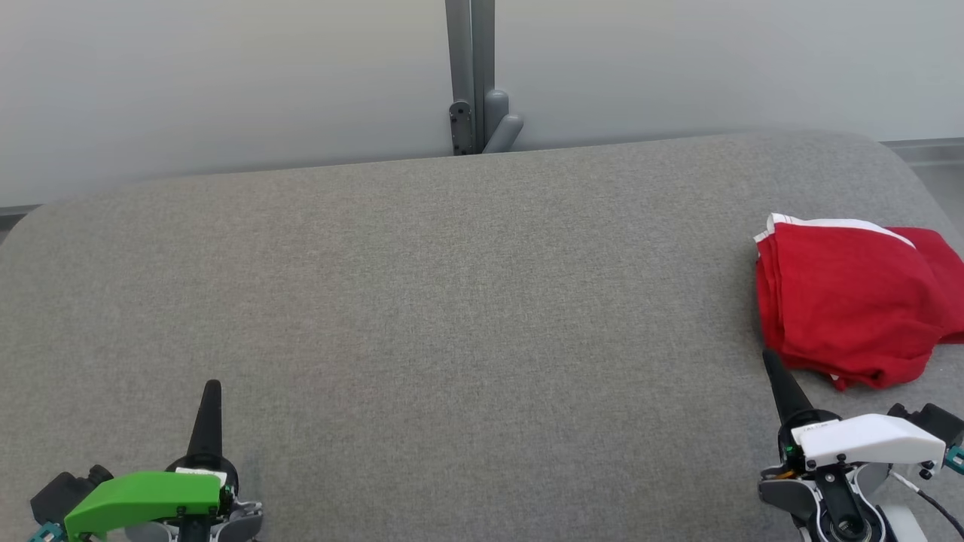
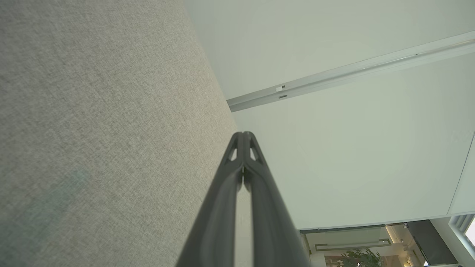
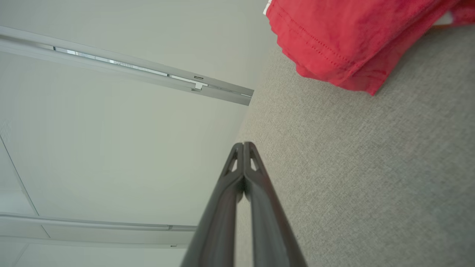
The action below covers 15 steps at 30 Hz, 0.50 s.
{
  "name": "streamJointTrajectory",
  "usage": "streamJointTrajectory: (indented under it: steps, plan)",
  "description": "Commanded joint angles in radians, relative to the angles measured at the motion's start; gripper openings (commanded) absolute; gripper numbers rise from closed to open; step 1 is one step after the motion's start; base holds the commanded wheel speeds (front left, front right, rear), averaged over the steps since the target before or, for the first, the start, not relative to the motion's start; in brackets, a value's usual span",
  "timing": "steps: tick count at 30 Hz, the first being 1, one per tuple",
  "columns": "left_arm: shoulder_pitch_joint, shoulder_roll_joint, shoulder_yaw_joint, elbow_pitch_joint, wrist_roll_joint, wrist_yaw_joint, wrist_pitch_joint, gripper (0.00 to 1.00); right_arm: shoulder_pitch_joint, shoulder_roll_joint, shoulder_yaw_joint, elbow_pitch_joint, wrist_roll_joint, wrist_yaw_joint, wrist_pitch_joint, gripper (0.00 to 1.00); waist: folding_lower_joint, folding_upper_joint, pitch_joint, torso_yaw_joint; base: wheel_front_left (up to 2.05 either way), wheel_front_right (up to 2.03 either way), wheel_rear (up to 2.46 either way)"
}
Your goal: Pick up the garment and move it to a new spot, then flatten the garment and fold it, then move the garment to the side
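A red garment (image 1: 851, 301) with a white edge lies folded in a thick pile at the right end of the grey cushioned surface (image 1: 452, 301); the right wrist view shows the garment's (image 3: 334, 40) stitched hem at its top. My right gripper (image 1: 770, 360) is shut and empty, its tip just short of the pile's near left corner. At the lower left my left gripper (image 1: 213, 388) rests shut with nothing in it, far from the garment. In both wrist views the dark fingers (image 2: 243, 135) (image 3: 243, 145) are pressed together.
A pale wall runs behind the surface, with a grey post and bracket (image 1: 473, 90) at its middle. The surface's far edge curves down at both ends. Wide bare fabric lies between the two grippers.
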Motion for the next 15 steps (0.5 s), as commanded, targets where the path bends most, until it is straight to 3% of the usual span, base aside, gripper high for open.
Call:
streamJointTrajectory:
  steps: [1, 15]
  plan:
    - [-0.02, 0.007, 0.007, -0.01, -0.023, -0.005, 0.006, 0.0, -0.014, -0.006, -0.005, -0.012, 0.023, 0.001, 0.007, 0.0, 0.0, 0.0047, 0.0, 0.001, 0.0, 0.0, 0.0]
    - [-0.03, 0.007, 0.015, -0.024, -0.128, -0.009, 0.036, 0.0, -0.015, -0.006, -0.025, -0.025, 0.142, 0.0, 0.039, 0.0, 0.0, 0.0055, 0.001, 0.007, 0.0, 0.0, 0.0]
